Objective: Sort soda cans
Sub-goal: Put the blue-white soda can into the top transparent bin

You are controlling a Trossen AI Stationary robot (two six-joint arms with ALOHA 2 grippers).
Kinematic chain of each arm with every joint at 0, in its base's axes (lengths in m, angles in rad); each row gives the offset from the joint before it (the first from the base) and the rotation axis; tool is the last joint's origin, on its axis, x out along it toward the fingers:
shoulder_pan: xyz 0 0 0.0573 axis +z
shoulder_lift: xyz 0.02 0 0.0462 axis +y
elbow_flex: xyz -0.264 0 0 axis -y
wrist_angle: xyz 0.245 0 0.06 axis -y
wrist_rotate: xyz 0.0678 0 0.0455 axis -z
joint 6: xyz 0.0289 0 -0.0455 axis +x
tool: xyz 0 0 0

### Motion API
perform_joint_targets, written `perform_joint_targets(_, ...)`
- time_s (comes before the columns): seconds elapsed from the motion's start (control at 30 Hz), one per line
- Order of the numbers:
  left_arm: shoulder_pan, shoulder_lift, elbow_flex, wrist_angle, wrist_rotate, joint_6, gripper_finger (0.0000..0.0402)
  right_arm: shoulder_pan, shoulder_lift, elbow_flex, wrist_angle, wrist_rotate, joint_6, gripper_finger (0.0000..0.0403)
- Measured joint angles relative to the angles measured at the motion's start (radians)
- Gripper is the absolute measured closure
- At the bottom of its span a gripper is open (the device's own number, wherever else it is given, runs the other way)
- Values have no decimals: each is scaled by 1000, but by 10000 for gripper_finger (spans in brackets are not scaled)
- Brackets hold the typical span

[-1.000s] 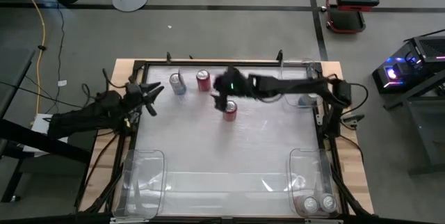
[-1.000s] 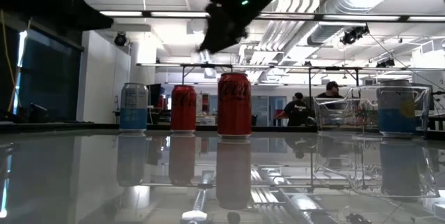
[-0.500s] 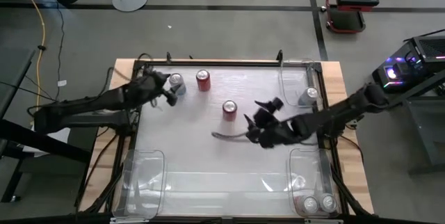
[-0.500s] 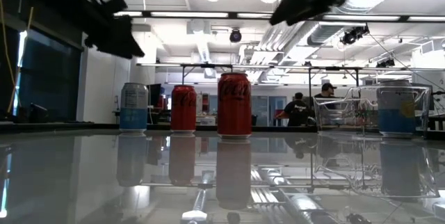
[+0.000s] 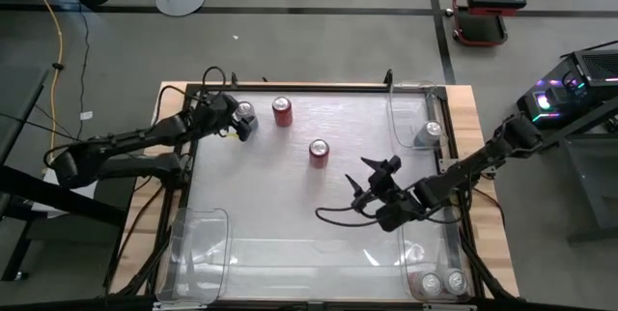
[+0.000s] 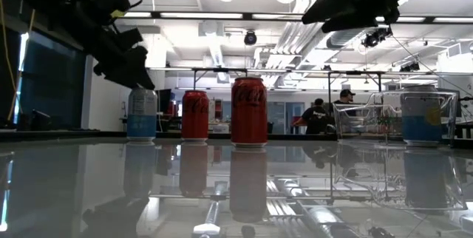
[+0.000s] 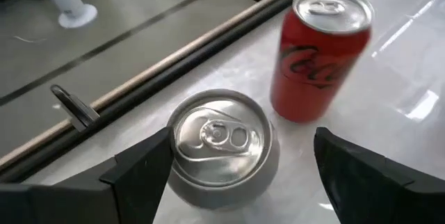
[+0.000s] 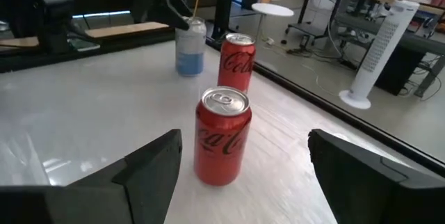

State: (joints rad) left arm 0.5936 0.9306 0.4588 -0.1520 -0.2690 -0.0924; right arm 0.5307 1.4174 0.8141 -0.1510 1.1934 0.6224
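Nearest the table's front edge, two soda cans (image 5: pixel 442 281) stand together in the clear bin (image 5: pixel 432 253) at the front right corner. A second clear bin (image 5: pixel 200 243) sits at the front left corner.

The right gripper (image 5: pixel 372 185) hangs above the table right of centre, well apart from every can, its fingers (image 8: pixel 149 165) spread wide.

Beyond it, a red can (image 5: pixel 319 151) stands upright near the table's centre. A second red can (image 5: pixel 282 110) stands farther back, close to the rear rail (image 5: pixel 309 87). One silver-blue can (image 5: pixel 430 133) stands inside the clear bin (image 5: pixel 413 108) at the rear right.

At the rear left, the left gripper (image 5: pixel 235 121) is positioned over the silver-blue can (image 7: pixel 221 147), fingers (image 7: pixel 139 175) spread, one on each side of the can. Contact with the can cannot be determined. This can stands just beside the second red can.
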Motion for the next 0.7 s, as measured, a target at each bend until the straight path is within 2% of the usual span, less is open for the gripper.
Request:
perform_joint_targets(0.23, 17, 1, -69, 130, -5, 15, 76, 9, 0, 0, 16, 11, -2, 102)
perform_joint_targets(0.53, 17, 0, -118, 175, 6, -11, 79, 6, 0, 0, 18, 11, -28, 102)
perform_joint_targets(0.7, 13, -8, -125, 211, -19, 2, 80, 6, 0, 0, 20, 11, -47, 102)
